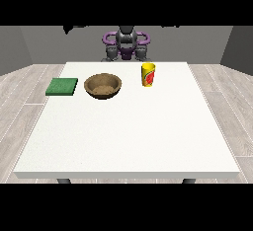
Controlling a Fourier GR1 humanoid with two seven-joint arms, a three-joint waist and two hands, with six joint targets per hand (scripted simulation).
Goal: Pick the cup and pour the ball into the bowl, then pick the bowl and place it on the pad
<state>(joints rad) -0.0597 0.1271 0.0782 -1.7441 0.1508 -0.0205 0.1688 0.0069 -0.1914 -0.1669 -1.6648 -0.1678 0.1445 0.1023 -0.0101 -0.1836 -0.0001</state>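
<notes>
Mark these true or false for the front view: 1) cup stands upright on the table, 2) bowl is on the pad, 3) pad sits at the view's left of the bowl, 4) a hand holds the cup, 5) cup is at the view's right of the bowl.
1) True: the yellow cup stands upright on the white table.
2) False: the brown bowl rests on the table, apart from the green pad.
3) True: the pad lies at the view's left of the bowl.
4) False: nothing holds the cup; the robot is behind the table's far edge.
5) True: the cup is at the view's right of the bowl.
</notes>
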